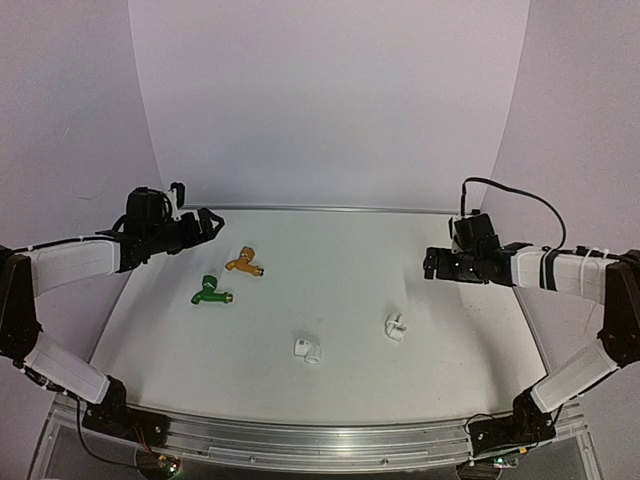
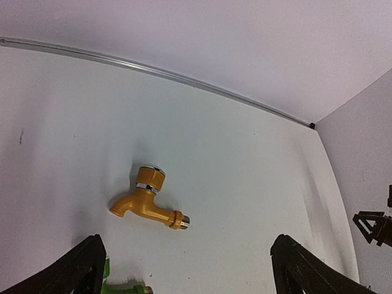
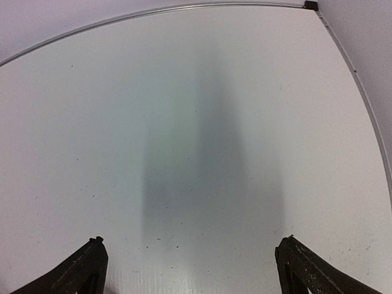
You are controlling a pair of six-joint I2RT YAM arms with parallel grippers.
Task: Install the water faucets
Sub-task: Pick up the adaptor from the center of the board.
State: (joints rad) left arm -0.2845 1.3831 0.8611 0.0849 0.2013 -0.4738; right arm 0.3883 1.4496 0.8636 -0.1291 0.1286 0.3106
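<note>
Black left claw [image 1: 215,224], right claw [image 1: 428,263]; white sleeves [image 1: 75,262]

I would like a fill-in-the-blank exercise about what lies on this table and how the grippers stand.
1. The green faucet and the orange faucet both lie on the robot's ____ side of the table.
2. The number of white fittings on it is ____.
3. The left gripper and the right gripper are both ____, holding nothing.
Missing words: left; two; open.
</note>
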